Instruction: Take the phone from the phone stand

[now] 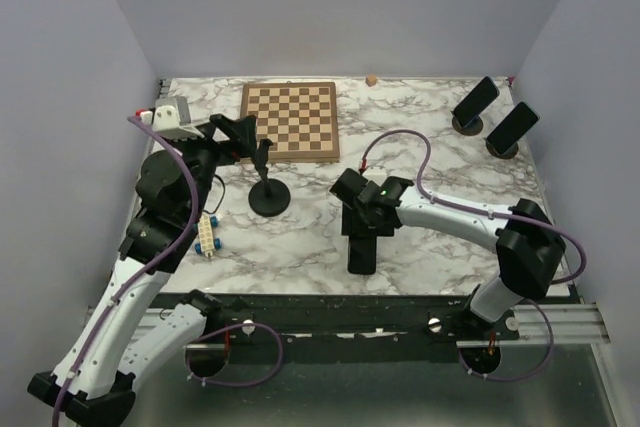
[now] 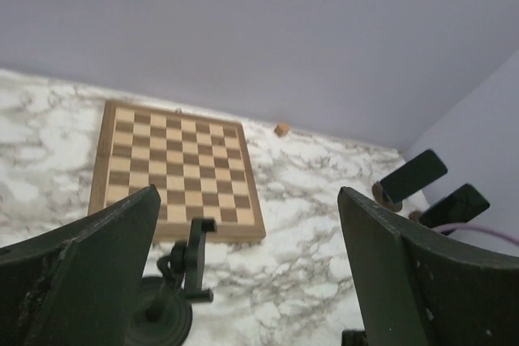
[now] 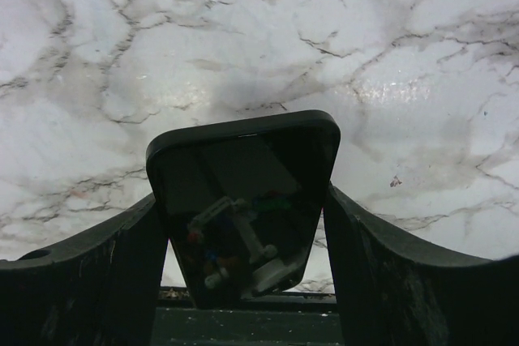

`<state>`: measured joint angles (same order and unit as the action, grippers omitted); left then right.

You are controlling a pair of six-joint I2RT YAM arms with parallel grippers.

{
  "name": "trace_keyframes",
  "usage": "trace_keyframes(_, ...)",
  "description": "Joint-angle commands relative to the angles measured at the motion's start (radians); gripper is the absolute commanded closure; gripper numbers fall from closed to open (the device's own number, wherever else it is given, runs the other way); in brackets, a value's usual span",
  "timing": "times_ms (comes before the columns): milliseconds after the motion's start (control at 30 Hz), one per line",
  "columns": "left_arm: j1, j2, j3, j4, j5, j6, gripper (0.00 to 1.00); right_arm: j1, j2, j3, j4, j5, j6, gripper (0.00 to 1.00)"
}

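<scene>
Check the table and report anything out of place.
A small brown piece lies alone by the back wall, off the chessboard. The near stand is empty; a phone sits in the right end effector.

Overhead overview; right wrist close above phone

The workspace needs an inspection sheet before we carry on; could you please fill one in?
Surface: marble tabletop, no spills seen.
Job's things: phone off its stand, clamped in the right gripper; phone stand upright, empty.
Clutter: chessboard; small toy with blue wheels; small brown piece; two further phones on stands.
Grippers: left gripper open, empty, above the phone stand; right gripper shut on the phone.
Cables: purple cables arch over the table and run along both arms.
Surroundings: pale walls on three sides.
</scene>
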<state>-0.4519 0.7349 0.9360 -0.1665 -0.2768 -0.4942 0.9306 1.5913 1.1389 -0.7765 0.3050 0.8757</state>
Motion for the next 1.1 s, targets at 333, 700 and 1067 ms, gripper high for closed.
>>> trace_keyframes(333,0.008,0.027,0.044,0.108,-0.094,0.293,0.03,0.13,0.131,0.05,-0.185,0.175,0.317,0.93)
trace_keyframes(700,-0.02,-0.053,-0.032,0.162,-0.171,0.352,0.06,0.165,0.223,0.053,-0.112,0.183,0.269,0.86)
trace_keyframes(1067,-0.018,-0.044,-0.031,0.177,-0.167,0.336,0.07,0.165,0.276,0.045,-0.076,0.185,0.248,0.53)
